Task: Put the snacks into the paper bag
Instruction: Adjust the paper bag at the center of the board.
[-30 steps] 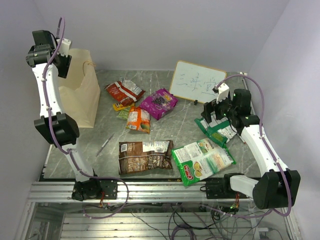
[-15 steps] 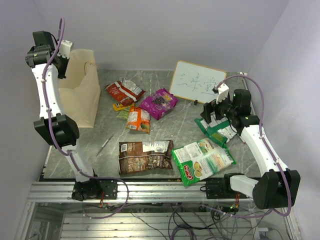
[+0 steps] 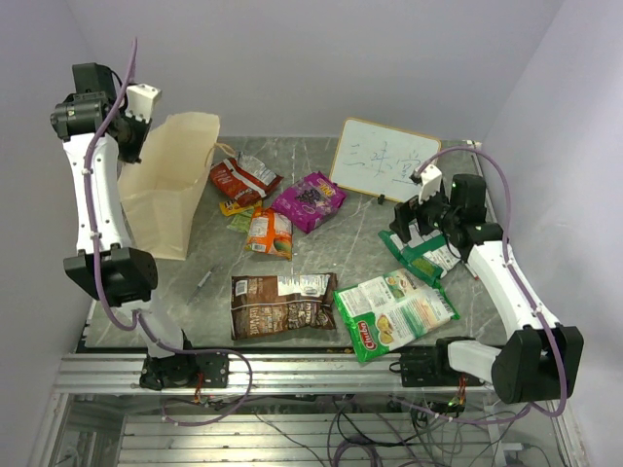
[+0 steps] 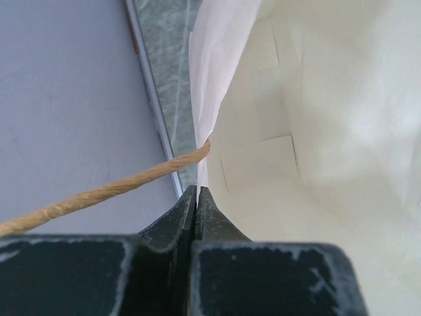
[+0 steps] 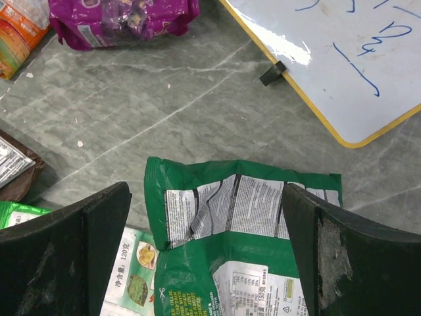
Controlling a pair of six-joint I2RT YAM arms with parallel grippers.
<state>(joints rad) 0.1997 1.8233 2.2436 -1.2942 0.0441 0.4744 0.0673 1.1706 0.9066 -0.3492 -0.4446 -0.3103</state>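
One green packet (image 5: pixel 245 266) below right claw (image 5: pixel 207 230)

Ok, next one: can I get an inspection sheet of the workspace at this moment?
Surface: marbled grey tabletop, packets scattered across it.
Job's things: paper bag standing at far left; red packet, purple packet, orange packet, brown packet, large green-and-white packet and smaller green packet all outside it.
Clutter: whiteboard, pen.
Grippers: left gripper shut on the paper bag's rim beside its cord handle; right gripper open above the smaller green packet.
Cables: purple cable along each arm; loose wires below the front rail.
Surroundings: plain walls, nothing else seen.
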